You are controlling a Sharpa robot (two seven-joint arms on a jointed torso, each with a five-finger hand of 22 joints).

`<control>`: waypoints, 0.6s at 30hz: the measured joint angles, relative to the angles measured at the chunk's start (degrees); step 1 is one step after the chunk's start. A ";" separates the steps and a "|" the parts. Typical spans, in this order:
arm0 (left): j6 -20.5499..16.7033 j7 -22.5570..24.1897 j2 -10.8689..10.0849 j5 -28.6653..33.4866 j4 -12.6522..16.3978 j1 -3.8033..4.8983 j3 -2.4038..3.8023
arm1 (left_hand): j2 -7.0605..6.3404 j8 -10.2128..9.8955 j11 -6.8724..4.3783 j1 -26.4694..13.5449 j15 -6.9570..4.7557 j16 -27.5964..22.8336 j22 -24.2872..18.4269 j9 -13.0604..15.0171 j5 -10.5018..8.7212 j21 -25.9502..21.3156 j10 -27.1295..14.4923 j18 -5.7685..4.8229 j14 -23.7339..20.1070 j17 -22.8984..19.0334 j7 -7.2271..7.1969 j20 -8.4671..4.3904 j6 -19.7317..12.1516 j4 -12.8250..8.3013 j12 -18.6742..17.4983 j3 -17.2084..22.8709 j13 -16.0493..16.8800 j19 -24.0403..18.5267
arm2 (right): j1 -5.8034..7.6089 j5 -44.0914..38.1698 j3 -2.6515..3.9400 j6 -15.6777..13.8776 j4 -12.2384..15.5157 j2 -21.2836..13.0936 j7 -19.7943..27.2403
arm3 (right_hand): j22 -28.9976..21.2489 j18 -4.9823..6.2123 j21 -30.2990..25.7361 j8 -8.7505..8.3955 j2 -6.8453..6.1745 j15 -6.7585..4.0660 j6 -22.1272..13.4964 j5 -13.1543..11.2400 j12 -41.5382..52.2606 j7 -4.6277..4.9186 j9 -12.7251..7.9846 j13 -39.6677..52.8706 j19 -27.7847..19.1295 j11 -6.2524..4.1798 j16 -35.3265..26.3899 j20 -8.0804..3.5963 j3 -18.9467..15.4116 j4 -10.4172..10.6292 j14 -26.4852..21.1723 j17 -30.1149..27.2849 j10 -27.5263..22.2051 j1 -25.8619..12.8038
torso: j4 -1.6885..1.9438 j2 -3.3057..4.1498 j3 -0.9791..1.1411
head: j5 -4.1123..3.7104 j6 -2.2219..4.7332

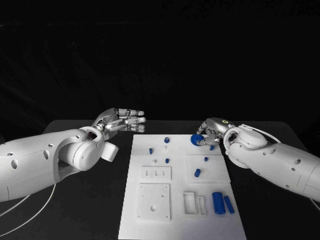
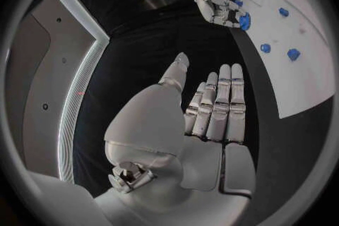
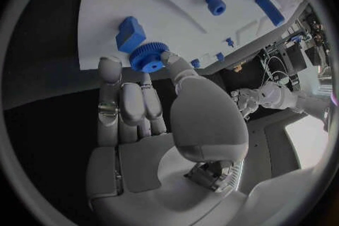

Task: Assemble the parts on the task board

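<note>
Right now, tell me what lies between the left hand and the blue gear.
Bare black table, then the board's far end with one small blue part, in the head view. The right hand touches the gear.

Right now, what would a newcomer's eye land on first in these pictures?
First the right hand at the far right edge of the white board, its fingers touching a blue gear; whether they grip it is unclear. Next the left hand, held with fingers straight over the black table beyond the board's far left corner. Then the blue parts lying at the board's near right.
</note>
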 measured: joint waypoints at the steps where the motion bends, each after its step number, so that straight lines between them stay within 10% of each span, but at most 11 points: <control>1: 0.01 -0.02 0.00 0.00 0.00 0.00 0.00 | 0.00 0.00 0.00 0.00 0.00 0.00 0.00 0.00 0.00 0.00 0.00 0.00 0.00 0.00 0.00 0.00 0.00 0.00 0.00 0.00 0.00 0.00 | 0.00 0.08 0.00 0.11 -0.10 0.03 0.02 | 0.06 0.00 0.00 0.00 0.01 0.00 0.13 0.83 0.00 -0.13 -0.03 0.00 0.00 0.00 0.00 0.00 0.06 0.34 0.00 0.07 0.00 -0.52 | 0.00 0.01 -0.01 | 0.01 -0.03; 18: 0.27 -0.31 0.19 -0.13 -0.16 0.00 0.00 | 0.00 0.00 0.00 0.00 0.00 0.00 0.00 0.00 0.00 0.00 0.00 0.00 0.00 0.00 0.00 0.00 0.00 0.00 0.00 0.00 0.00 0.00 | 0.08 0.57 0.05 1.28 -0.77 0.55 -0.02 | 0.50 0.00 -0.23 -0.09 -0.15 0.00 0.39 -0.06 0.00 0.06 -0.56 -0.01 0.00 0.00 0.00 0.00 0.29 -0.27 0.00 0.12 0.00 -0.89 | -0.03 0.03 0.02 | -0.08 -0.27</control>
